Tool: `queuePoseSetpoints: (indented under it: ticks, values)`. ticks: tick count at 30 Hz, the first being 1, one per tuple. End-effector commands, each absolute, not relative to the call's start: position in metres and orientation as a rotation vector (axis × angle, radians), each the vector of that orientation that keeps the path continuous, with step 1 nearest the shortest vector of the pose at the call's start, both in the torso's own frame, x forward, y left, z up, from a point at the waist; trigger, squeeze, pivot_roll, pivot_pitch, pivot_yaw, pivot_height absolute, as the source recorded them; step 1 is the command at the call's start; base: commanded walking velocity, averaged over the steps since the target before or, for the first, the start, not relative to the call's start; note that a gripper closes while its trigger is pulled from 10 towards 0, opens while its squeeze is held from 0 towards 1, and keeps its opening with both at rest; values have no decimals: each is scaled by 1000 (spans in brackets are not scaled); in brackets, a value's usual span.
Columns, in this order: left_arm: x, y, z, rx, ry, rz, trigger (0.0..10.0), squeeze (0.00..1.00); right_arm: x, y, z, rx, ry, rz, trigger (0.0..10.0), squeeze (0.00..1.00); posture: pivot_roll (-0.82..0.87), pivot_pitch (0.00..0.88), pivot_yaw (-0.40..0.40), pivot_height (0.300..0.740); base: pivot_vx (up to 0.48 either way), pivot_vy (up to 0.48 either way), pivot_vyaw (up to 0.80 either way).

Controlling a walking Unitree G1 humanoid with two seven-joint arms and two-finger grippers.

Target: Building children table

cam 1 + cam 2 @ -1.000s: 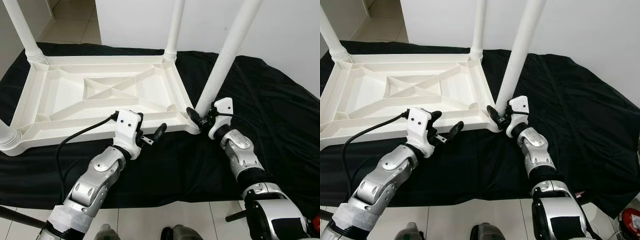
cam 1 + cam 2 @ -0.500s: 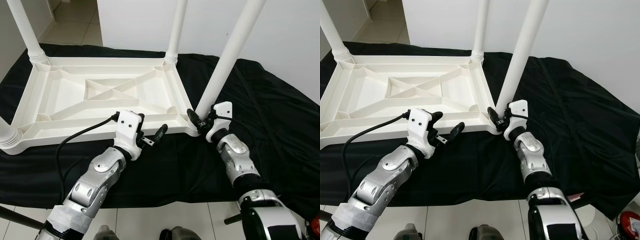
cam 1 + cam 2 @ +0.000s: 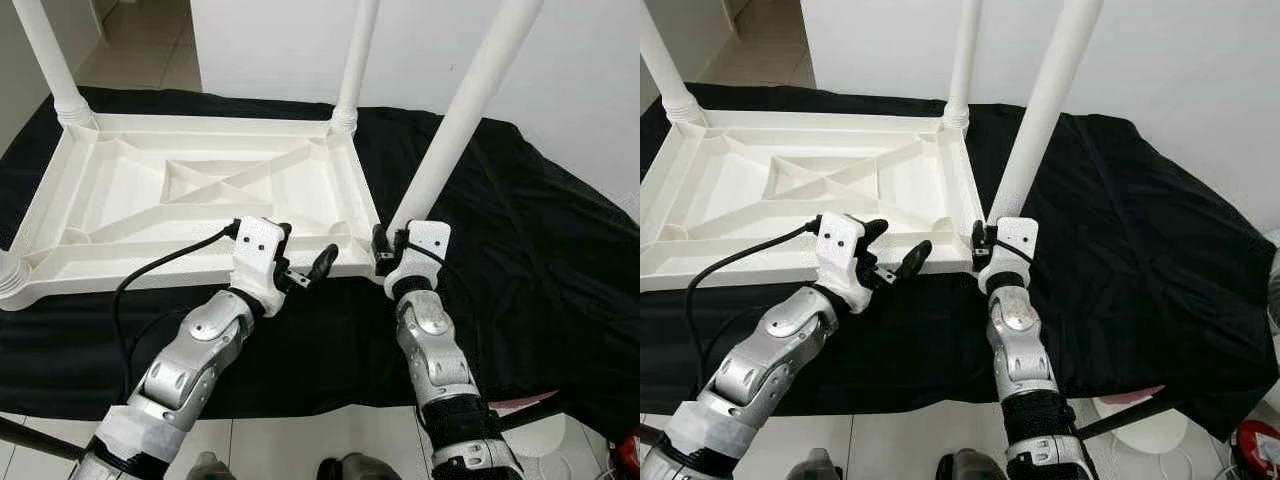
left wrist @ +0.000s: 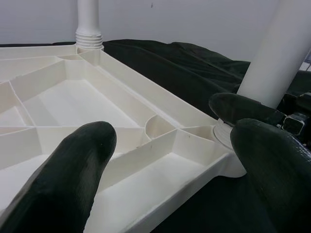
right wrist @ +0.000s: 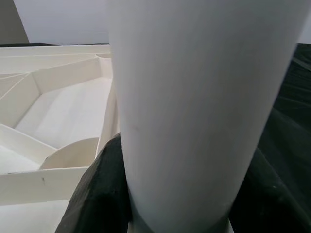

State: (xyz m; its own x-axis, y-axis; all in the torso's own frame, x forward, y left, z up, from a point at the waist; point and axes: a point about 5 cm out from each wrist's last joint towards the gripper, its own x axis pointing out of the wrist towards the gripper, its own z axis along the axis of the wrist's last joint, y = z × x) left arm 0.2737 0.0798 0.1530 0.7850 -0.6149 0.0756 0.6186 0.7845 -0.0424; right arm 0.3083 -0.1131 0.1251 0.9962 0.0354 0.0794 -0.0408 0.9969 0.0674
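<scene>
Black cloth (image 3: 520,240) was spread over a work table (image 3: 150,45) beside a white wall (image 3: 300,40), and on it the white plastic table (image 3: 200,195) lay upside down, its ribbed underside facing up. Legs stood upright in its corner sockets: one at the far left corner (image 3: 45,55), one at the far right corner (image 3: 358,50), and a near-right leg (image 3: 465,115) leaning slightly to the right. The right hand (image 3: 390,250) was closed around the base of that near-right leg, just above its socket, a black finger (image 5: 99,194) pressed against each side. The left hand (image 3: 305,270) was held open over the table's near edge, close to the same corner, with nothing between its fingers (image 4: 63,179). A black cable (image 3: 160,270) ran from the left wrist across the table's near rim.
</scene>
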Motion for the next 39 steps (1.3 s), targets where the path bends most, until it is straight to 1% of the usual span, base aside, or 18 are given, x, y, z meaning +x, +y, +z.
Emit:
queuePoseSetpoints:
  ticks: [1,3,4,8,14,15,20,23,24,25,26,27,28,30,31,32,33,39]
  values:
    - [266,68,154,-62,-69,-907,10000,0,306,-113,123,71,-56,45,10000,0,8,25,-75,740,0,0,0]
    - [266,68,155,-62,-71,-908,10000,0,305,-113,127,80,-63,58,10000,0,8,25,-75,740,0,0,0]
    - [267,69,155,-61,-73,-907,10000,0,304,-112,130,91,-79,86,10000,1000,8,25,-75,740,0,0,0]
    - [267,69,156,-61,-73,-907,10000,0,303,-111,132,99,-80,91,10000,1000,12,26,-72,740,0,0,0]
    - [267,69,158,-57,-78,-909,10000,0,299,-128,146,76,-148,170,10000,1000,17,31,-66,740,0,0,0]
    - [267,70,158,-52,-75,-914,10000,0,298,-133,144,51,-136,216,10000,0,19,33,-66,740,0,0,0]
    - [266,72,157,-35,-65,-921,10000,0,297,-153,134,-18,-88,372,10000,0,23,35,-68,740,0,0,0]
    - [266,72,157,-34,-65,-921,10000,0,297,-156,132,-32,-78,397,10000,0,23,35,-68,740,0,0,0]
    - [265,72,157,-28,-65,-926,10000,0,297,-158,130,-56,-72,449,10000,0,23,35,-68,740,0,0,0]
    - [265,72,157,-28,-65,-926,10000,0,297,-158,130,-56,-72,449,10000,0,23,35,-68,740,0,0,0]
    - [264,71,157,-25,-64,-930,10000,0,299,-160,130,-65,-71,488,10000,0,26,35,-66,740,0,0,0]
    - [264,71,157,-25,-64,-930,10000,0,299,-160,130,-65,-71,488,10000,0,26,35,-66,740,0,0,0]
    - [263,71,157,-25,-61,-936,10000,0,301,-159,130,-66,-71,542,10000,0,30,33,-65,740,0,0,0]
    - [263,71,157,-25,-61,-936,10000,0,301,-159,130,-66,-71,542,10000,0,30,33,-65,740,0,0,0]
    - [263,70,156,-26,-58,-944,10000,0,304,-156,131,-73,-69,600,10000,0,45,28,-58,740,0,0,0]
    - [263,70,156,-26,-58,-944,10000,0,304,-156,131,-73,-69,600,10000,0,45,28,-58,740,0,0,0]
    - [260,67,156,-25,-53,-964,10000,0,312,-149,130,-91,-53,705,10000,0,62,16,-60,740,0,0,0]
    - [258,65,155,-23,-50,-976,10000,0,318,-146,128,-114,-35,763,10000,0,73,5,-63,740,0,0,0]
